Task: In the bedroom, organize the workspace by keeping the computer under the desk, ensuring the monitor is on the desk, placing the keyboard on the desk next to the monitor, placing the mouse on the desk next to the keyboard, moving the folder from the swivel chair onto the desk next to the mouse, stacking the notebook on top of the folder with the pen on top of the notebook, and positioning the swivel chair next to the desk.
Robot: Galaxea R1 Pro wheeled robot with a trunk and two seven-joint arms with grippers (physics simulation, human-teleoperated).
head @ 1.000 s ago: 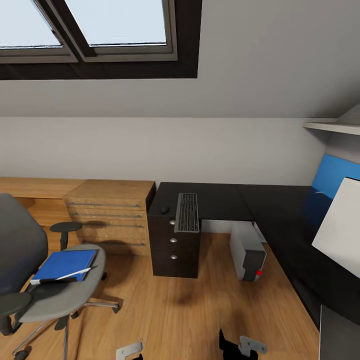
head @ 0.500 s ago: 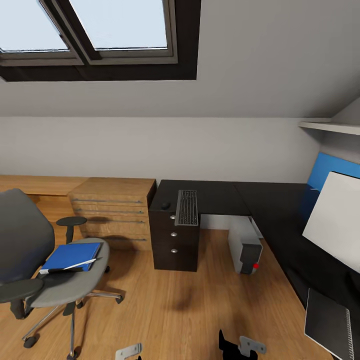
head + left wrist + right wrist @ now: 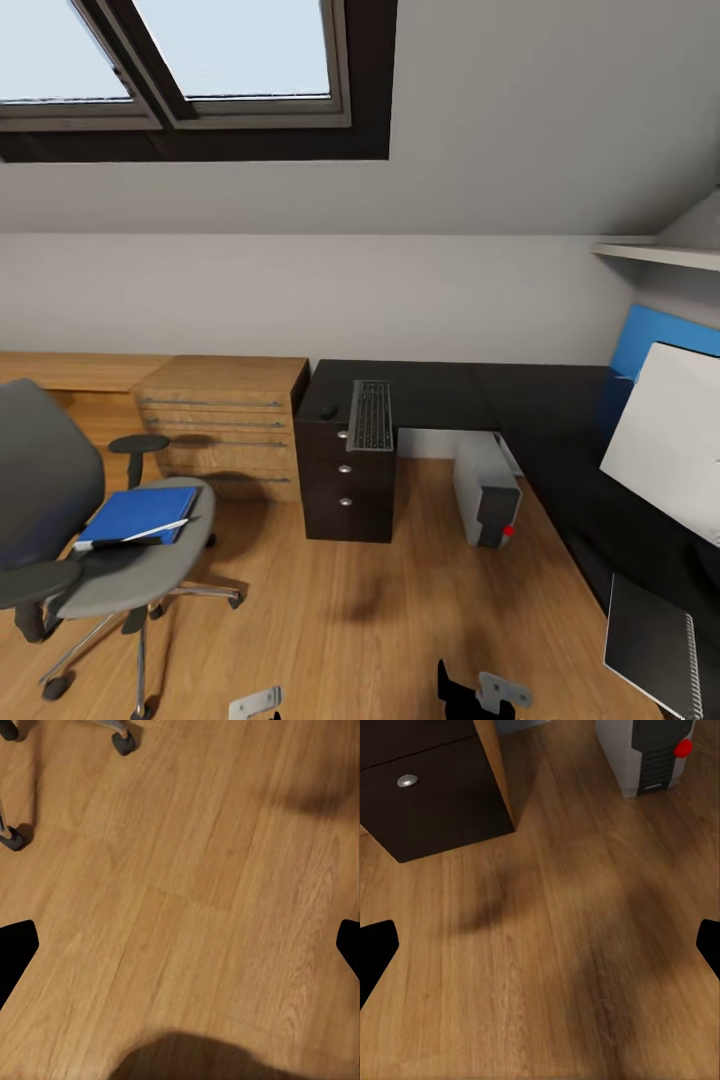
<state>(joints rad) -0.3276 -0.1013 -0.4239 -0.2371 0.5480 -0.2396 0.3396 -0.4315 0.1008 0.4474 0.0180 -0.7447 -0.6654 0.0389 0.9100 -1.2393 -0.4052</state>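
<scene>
In the head view we see the attic bedroom, with a dark-framed skylight (image 3: 200, 70) in the sloped grey wall and a wood-plank floor (image 3: 350, 610). The long L-shaped desk with a glossy black top (image 3: 440, 392) stands against the far wall and runs along the right side. On it, above a black drawer pedestal (image 3: 346, 488), lies the slim grey keyboard with dark keys (image 3: 371, 415), and just beside it a small black mouse (image 3: 328, 411). Under the desk, on the floor, stands the small light-grey computer tower with a red dot (image 3: 487, 489). At the right, on the desk, the wide monitor shows its white back (image 3: 668, 440), and near it lies a dark spiral-bound notebook (image 3: 655, 648). A low oak drawer unit (image 3: 225, 425) stands to the left of the desk. Well apart from the desk, at the left, is the grey swivel chair with black armrests and chrome base (image 3: 75, 540); on its seat lies the flat bright-blue folder (image 3: 135, 513), with a thin pen (image 3: 135, 535) across its near edge. At the bottom edge parts of our left gripper (image 3: 255, 703) and right gripper (image 3: 480, 692) show.

In the left wrist view we see bare plank floor (image 3: 187, 907) and three castors of the chair (image 3: 124, 741); the black fingertips (image 3: 15, 952) sit at opposite edges, so the jaws stand wide with nothing between them.

In the right wrist view we see the floor, the pedestal's lowest drawer (image 3: 431, 791) and the computer's front (image 3: 649, 754); the fingertips (image 3: 375, 952) again sit far apart, jaws wide and holding nothing.
</scene>
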